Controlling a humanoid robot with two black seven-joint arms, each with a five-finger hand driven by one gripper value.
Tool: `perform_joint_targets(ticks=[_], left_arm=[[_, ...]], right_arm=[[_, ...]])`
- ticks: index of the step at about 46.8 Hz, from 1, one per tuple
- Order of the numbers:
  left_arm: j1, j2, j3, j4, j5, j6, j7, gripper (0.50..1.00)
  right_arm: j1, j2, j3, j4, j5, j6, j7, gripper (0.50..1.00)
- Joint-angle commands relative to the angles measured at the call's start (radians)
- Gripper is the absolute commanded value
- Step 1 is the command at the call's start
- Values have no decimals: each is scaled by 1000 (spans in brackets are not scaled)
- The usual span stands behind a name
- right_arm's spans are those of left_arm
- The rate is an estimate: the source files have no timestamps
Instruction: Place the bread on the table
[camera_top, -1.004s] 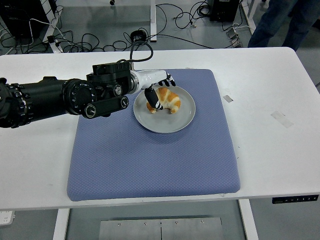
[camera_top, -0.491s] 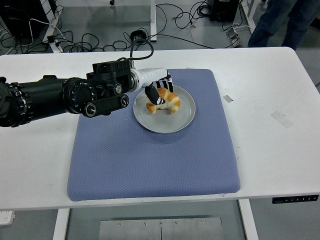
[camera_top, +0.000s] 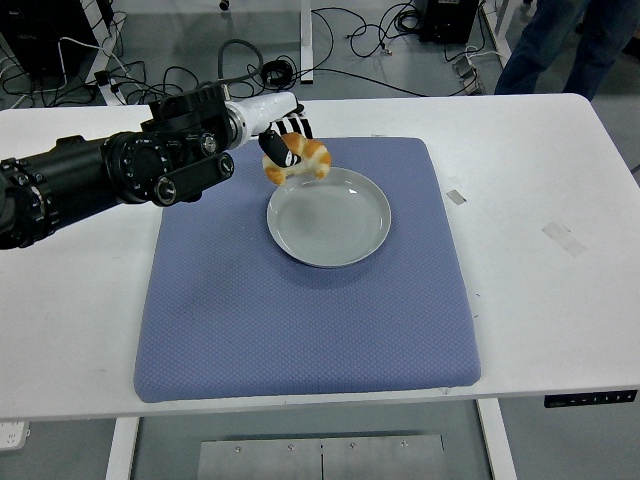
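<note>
Left hand (camera_top: 281, 140), white with black fingertips on a black arm, was clamped around the golden-brown crescent bread roll (camera_top: 300, 160), holding it above the far-left rim of the round grey plate (camera_top: 329, 216), apparently clear of it. That plate sat on a blue quilted mat (camera_top: 300, 310) covering the white table (camera_top: 540, 260).

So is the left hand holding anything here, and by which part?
Yes: the left hand grips the bread around its middle, fingers wrapped over it, lifted off the plate.

Only the plate (camera_top: 345, 240) occupies the mat (camera_top: 300, 320).
</note>
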Motion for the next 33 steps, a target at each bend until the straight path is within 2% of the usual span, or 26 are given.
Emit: perform_joint_targets(ticks=[1, 8, 16, 33], left_arm=[[16, 23, 0, 18, -1, 1, -5, 500], [43, 58, -6, 38, -1, -1, -34, 500], [66, 91, -8, 38, -2, 4, -36, 500], [109, 91, -6, 40, -1, 7, -36, 500]], right_arm=[[0, 0, -1, 0, 0, 0, 0, 1000], [0, 0, 0, 0, 0, 0, 0, 1000], [0, 0, -1, 0, 0, 0, 0, 1000], [0, 0, -1, 0, 0, 0, 0, 1000]])
